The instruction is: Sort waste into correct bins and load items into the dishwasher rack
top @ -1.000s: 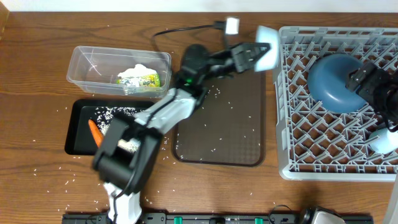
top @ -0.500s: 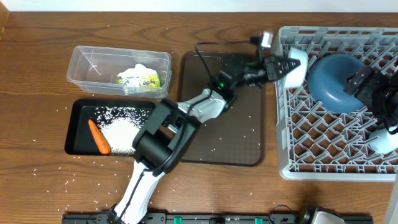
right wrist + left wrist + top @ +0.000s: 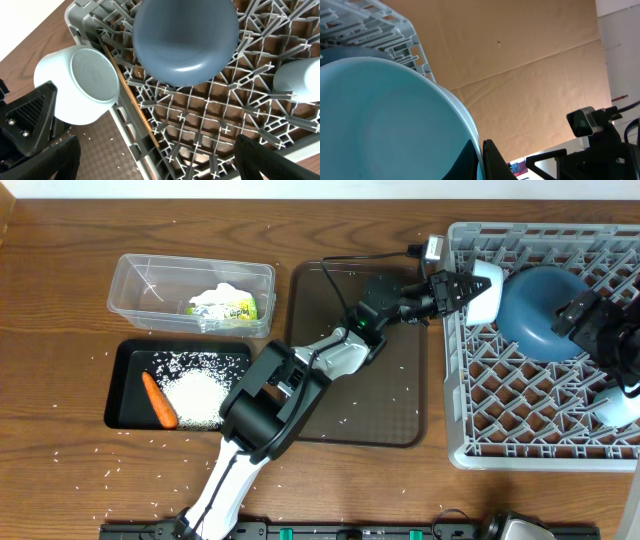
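You are holding the cup [image 3: 486, 288] clamped in the left end effector [image 3: 462, 288], on its side over the rack [image 3: 458, 380]'s left wall. Released here, it is risking rolling out onto the tray [image 3: 350, 400] or striking the bowl [image 3: 535, 305] just beside it. The right end effector [image 3: 580, 317] is hovering with its fingers apart and empty, crowding that bowl.

cup [image 3: 385, 125] largely cropped, rack [image 3: 500, 430] cut off at right
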Available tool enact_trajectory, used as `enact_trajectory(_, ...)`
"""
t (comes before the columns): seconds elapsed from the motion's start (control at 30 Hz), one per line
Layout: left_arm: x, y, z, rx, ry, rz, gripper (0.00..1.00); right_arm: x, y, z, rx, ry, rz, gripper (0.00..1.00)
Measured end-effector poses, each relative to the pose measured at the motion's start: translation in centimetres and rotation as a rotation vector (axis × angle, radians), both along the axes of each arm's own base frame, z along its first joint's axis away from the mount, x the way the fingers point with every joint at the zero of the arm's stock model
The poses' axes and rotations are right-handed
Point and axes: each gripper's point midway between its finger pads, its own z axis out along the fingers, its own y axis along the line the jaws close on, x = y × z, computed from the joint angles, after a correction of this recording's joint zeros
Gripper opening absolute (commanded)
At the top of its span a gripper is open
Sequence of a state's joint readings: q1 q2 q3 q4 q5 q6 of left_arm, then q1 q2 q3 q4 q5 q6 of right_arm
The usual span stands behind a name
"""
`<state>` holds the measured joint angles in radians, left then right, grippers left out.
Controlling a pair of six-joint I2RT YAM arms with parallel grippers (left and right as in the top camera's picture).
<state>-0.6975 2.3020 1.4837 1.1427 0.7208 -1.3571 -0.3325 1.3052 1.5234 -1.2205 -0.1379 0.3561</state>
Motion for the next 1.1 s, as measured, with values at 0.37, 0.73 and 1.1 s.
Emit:
enact_trajectory(0.37,0.4,-0.3,-2.4,0.075,0.097,0.003,0.08,-0.1,0.0,0.0,0.001,0.003,0.000,0.91)
enact_trajectory(0.73,1.4,0.6,-3.3,0.103,0.114,0.011,0.64,-0.1,0.0,-0.1,-0.002,0.004,-0.002,0.92)
enact_trajectory(1.1,4.3,4.7,-3.4,0.127,0.032,0.022,0.98,-0.1,-0.2,-0.1,-0.009,0.006,-0.007,0.92)
